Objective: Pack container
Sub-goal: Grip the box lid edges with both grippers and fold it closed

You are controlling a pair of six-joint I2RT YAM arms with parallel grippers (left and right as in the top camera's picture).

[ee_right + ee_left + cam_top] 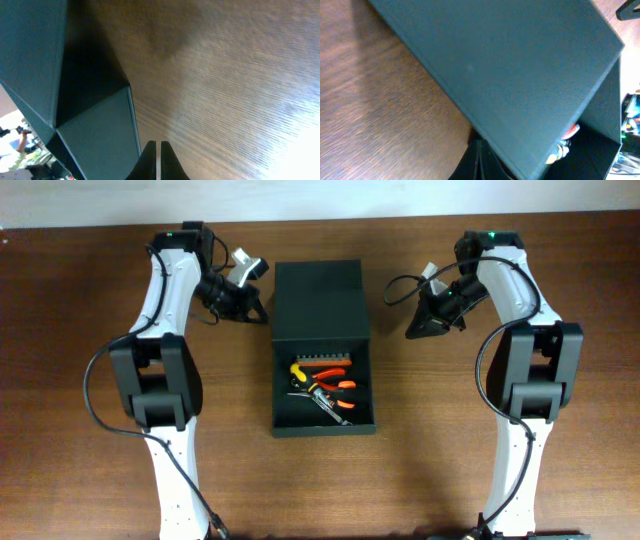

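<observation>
Container (323, 429) sits mid-table (90, 300), between the two arms, body open toward the near edge. Its flap lid (320, 292) is up or folded back on the far side; exact angle is unclear from overhead. In the left wrist view the lid's flat face fills most of the frame.

Left gripper (256, 304) is just beside the lid's left edge. Only one dark finger (479, 159) shows at the bottom of its own camera; the jaws are shut, but I cannot tell whether it touches the lid.

Right gripper (412, 330) is off the lid's right side, near but apart from it, over bare wood. Its fingers (149, 161) are pinched to a thin slit with nothing between them.

Contents: hand tools in the open body of the box, namely orange-red handled pliers (336, 388), a yellow-handled piece (298, 369) and some metal bits I can't make out.

Status: nothing loose on the table, so loading looks done. What's left, by my read, is closing the lid. Both arms flank it, so that's likely the step in hand.
</observation>
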